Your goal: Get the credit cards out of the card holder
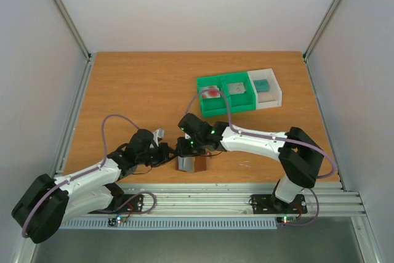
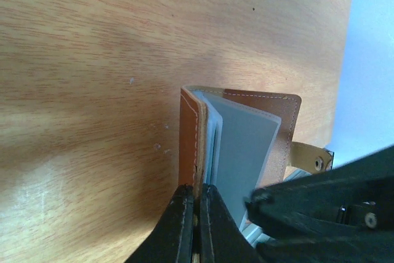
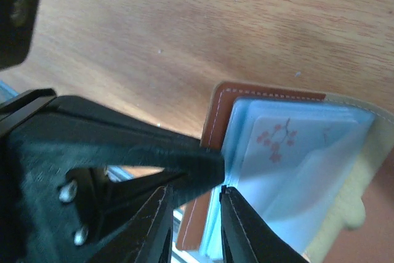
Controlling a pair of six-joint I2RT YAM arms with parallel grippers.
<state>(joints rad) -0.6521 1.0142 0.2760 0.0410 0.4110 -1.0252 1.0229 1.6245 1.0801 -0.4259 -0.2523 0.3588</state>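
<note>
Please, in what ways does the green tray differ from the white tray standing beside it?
The green tray is wider and has two compartments; the white tray is narrower, with one. The green tray holds two cards, a pale card with a red blot and a grey card; the white tray holds only a teal card. Both are low, open-topped and stand side by side, apparently touching.

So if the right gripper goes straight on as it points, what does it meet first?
The card holder: its open edge sits between the fingers of the right gripper. The left gripper tip looks close beside it, depth unclear.
</note>
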